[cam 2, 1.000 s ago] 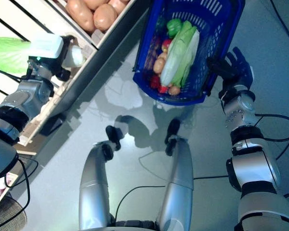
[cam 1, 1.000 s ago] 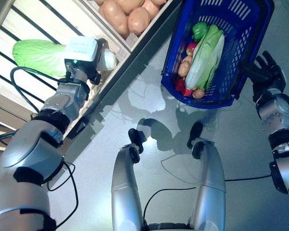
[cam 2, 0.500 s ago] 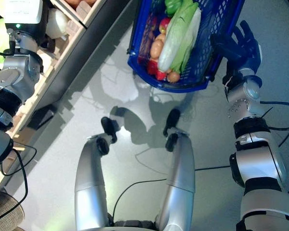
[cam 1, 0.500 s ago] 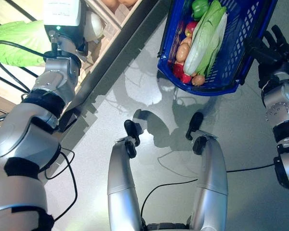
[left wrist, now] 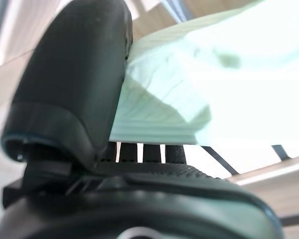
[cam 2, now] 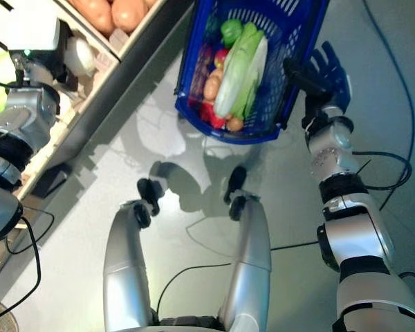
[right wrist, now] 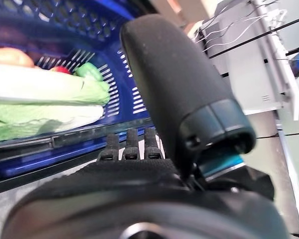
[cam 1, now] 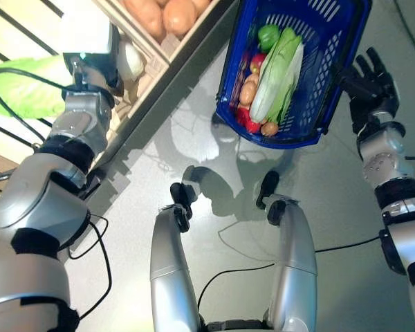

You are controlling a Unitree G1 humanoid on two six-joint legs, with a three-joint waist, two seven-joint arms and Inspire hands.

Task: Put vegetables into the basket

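The blue basket (cam 1: 290, 142) is held up off the floor. It holds a long pale green cabbage (cam 1: 273, 66), a green pepper (cam 1: 268, 34), a potato (cam 1: 249, 90) and small red vegetables (cam 1: 243, 119). My right hand (cam 1: 370, 83) is open just beside the basket's right rim; its wrist view shows straight fingers (right wrist: 132, 144) by the blue wall (right wrist: 65, 149). My left hand (left wrist: 74, 74) is at the wooden stand, against the white cut end of a second green cabbage (cam 1: 21, 93) on the slats. Its thumb rests beside the cabbage (left wrist: 199, 84) and its fingers are curled around it.
The wooden stand (cam 1: 159, 52) with its crates and slatted shelf runs along the left, its edge close to the basket's left side. Grey floor (cam 1: 194, 152) lies between stand and basket. Grey equipment (right wrist: 259, 55) stands beyond the basket.
The whole picture has shifted, so the camera moved. Both hands keep their places: the left at the cabbage, the right by the basket's rim.
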